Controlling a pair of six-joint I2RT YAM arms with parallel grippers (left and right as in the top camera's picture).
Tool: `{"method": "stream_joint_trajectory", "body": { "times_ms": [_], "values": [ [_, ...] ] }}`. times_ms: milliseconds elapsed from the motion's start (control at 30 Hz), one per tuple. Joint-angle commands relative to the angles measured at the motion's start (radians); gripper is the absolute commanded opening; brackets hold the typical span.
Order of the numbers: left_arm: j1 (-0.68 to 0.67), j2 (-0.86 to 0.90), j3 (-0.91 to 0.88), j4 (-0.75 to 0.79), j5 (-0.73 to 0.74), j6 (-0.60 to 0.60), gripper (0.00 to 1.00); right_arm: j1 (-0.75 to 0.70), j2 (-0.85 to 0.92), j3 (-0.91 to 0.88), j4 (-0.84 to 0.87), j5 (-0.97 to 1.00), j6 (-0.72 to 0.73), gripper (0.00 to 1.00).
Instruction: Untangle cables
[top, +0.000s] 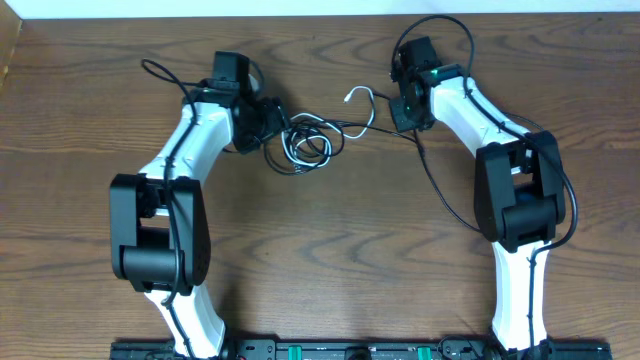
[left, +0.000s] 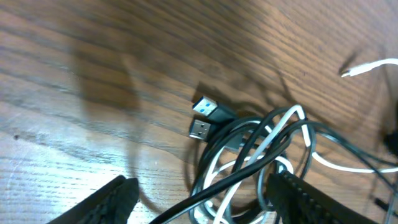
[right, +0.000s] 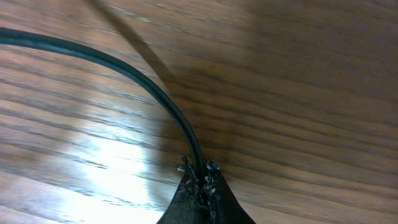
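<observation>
The cables lie in a tangle of black and white loops on the table between the two arms. My left gripper is at the tangle's left edge. In the left wrist view it is open, and a black cord and part of the coil lie between its fingers. Two USB plugs stick out of the coil. A white plug end lies apart at the far right. My right gripper is shut on a black cable, to the right of the tangle.
The white cable's free end curls up behind the tangle. Thicker black wires run along the right arm. The table's back edge is close behind both wrists. Bare wood lies in front of the tangle.
</observation>
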Motion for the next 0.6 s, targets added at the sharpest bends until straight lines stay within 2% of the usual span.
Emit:
{"method": "stream_joint_trajectory", "body": {
  "times_ms": [0, 100, 200, 567],
  "values": [
    [-0.053, -0.009, -0.002, -0.002, -0.151, 0.01, 0.72, -0.005, 0.007, -0.008, -0.023, 0.041, -0.016, 0.01],
    [-0.082, -0.009, 0.007, -0.029, -0.253, -0.005, 0.73, -0.001, 0.007, -0.008, -0.031, 0.041, -0.015, 0.01],
    [-0.106, -0.009, 0.043, -0.08, -0.257, -0.024, 0.73, 0.004, 0.007, -0.008, -0.032, 0.026, -0.016, 0.01],
    [-0.161, -0.001, 0.041, -0.079, -0.285, -0.023, 0.74, 0.006, 0.007, -0.008, -0.034, 0.026, -0.016, 0.01]
  ]
}}
